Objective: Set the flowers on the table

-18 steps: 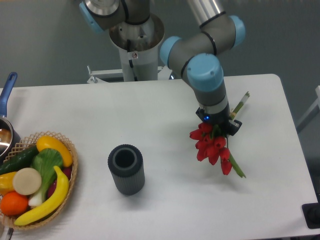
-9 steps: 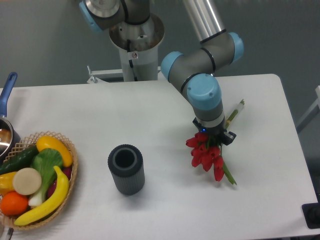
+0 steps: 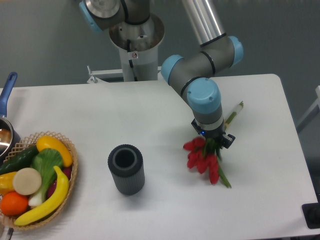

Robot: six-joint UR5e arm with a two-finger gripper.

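The flowers are a bunch of red tulips with green stems. The blooms hang low over the white table, right of centre, and the stem ends stick out up and to the right of the wrist. My gripper is opening around the stems just behind the blooms and points down at the table. Its fingers are mostly hidden by the wrist and the blooms. I cannot tell whether the blooms touch the table.
A dark ribbed vase stands upright left of the flowers. A wicker basket of fruit and vegetables sits at the front left. A pot with a blue handle is at the left edge. The arm's base stands behind the table.
My gripper has moved left and down with the flowers. The blooms are now lower and closer to the table.
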